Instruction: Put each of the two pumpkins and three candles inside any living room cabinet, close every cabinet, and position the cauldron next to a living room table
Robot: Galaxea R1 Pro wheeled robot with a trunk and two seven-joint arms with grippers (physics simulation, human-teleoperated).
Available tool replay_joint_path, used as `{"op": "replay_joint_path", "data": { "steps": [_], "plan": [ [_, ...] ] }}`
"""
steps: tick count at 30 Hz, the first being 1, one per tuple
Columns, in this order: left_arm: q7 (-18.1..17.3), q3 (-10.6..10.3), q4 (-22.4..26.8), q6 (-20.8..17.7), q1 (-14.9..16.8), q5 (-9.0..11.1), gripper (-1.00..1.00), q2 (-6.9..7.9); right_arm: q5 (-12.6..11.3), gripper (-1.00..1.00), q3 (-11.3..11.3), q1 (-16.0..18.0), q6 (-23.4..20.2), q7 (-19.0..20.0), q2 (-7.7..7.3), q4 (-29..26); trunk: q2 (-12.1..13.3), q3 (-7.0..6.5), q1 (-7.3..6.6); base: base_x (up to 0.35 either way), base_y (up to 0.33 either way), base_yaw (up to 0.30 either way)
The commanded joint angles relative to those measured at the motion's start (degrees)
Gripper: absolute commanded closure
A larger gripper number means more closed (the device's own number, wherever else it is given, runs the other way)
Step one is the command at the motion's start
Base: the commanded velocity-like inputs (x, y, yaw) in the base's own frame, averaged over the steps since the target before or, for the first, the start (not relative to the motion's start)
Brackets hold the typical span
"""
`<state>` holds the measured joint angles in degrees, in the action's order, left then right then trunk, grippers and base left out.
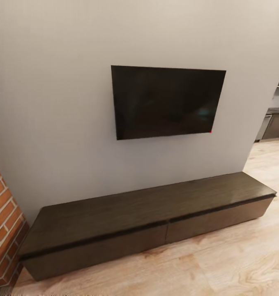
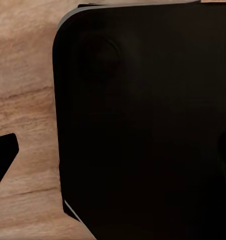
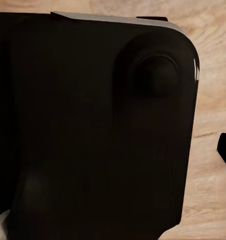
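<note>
- Brick wall (image 1: 3, 222) sits at the far left, right beside the cabinet's end.
- The cabinet (image 1: 147, 224), the long low dark console, runs along the grey wall (image 1: 53, 102) under the TV (image 1: 168, 102). Both drawer fronts look shut and its top is bare.
- Best guess is the robot's lining up on it, so it should roll in square to one drawer front, close enough to pull without overreaching.
- Pale wood floor (image 1: 238, 263) in front, kitchen units (image 1: 275, 123) past the wall's right edge.
- Wrist views are mostly black robot body (image 2: 143, 125) over floor, so can't tell whether either arm's fingers are apart or together.
</note>
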<state>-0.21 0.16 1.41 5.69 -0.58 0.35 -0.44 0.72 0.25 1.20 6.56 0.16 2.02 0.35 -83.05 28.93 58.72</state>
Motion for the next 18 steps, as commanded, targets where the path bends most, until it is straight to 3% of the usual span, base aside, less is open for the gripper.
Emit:
{"op": "replay_joint_path", "data": {
  "steps": [1,7,18],
  "plan": [
    [-0.03,0.02,0.08,0.09,-0.03,0.03,-1.0,0.0,0.07,-1.0,0.01,0.03,0.26,0.02,0.0,0.07,-0.03,0.04,0.01,0.094,-0.072,0.278],
    [-0.04,0.02,0.08,0.19,-0.03,-0.08,-1.0,0.0,0.07,-1.0,0.01,0.03,0.37,0.02,0.0,0.09,-0.03,0.04,0.01,0.079,-0.13,0.277],
    [-0.05,0.02,0.08,0.2,-0.03,-0.03,-1.0,0.0,0.07,-1.0,0.01,0.03,0.38,0.02,0.0,0.09,-0.03,0.04,0.01,0.06,-0.013,0.277]
  ]
}}
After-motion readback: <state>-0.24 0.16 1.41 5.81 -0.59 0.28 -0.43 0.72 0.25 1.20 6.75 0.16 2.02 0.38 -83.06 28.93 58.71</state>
